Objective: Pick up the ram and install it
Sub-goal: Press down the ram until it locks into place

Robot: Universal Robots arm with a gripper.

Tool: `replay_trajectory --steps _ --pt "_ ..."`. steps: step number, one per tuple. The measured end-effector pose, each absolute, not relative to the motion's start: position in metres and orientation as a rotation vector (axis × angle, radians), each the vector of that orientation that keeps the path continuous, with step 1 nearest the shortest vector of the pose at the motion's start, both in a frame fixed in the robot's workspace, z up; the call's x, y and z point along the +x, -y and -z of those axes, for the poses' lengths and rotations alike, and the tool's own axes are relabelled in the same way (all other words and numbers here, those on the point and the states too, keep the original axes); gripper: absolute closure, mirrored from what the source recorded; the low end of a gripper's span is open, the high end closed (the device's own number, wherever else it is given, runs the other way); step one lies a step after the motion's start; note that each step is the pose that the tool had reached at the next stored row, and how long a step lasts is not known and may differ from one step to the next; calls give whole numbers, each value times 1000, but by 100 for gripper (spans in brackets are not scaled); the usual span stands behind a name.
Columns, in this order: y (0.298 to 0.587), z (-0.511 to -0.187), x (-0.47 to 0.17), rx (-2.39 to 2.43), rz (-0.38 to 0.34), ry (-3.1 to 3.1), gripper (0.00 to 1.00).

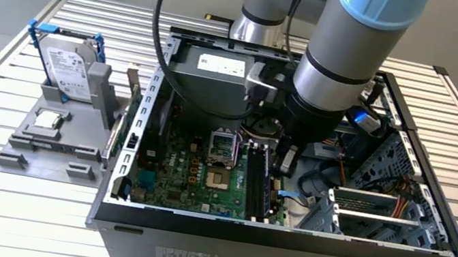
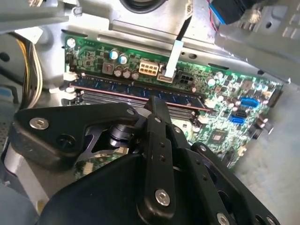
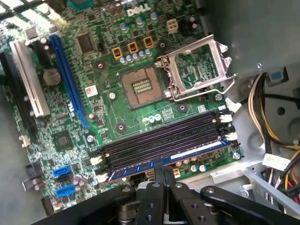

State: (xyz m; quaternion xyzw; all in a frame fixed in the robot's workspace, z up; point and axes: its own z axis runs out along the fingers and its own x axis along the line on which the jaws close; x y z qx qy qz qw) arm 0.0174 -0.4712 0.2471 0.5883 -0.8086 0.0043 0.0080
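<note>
The ram (image 3: 185, 152) lies along the outermost memory slot of the motherboard (image 3: 117, 117), a thin blue-labelled stick at the board edge farthest from the open processor socket (image 3: 140, 86), with three empty dark slots between them. In the second wrist view the same stick (image 2: 136, 89) runs lengthwise in its slot, chips facing the camera. The gripper (image 3: 158, 176) stands directly over the stick's middle, its black fingers (image 2: 157, 115) drawn together into one narrow blade whose tip meets the stick's top edge; it looks closed and pressing rather than clasping, though the contact itself is partly hidden. In the exterior view the arm's wrist reaches down into the open computer case (image 1: 430, 253), just beside the slots. White latches (image 3: 228, 137) at the slot's ends sit near the stick; whether they have snapped in cannot be told. Done well, this push would be straight down and centred, so both ends sink evenly. The hard drive (image 1: 67, 72) stands outside the case.
</note>
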Motion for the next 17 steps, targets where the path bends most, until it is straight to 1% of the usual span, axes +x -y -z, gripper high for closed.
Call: replay_trajectory --steps 17 --pt "469 -243 15 2104 -16 2313 100"
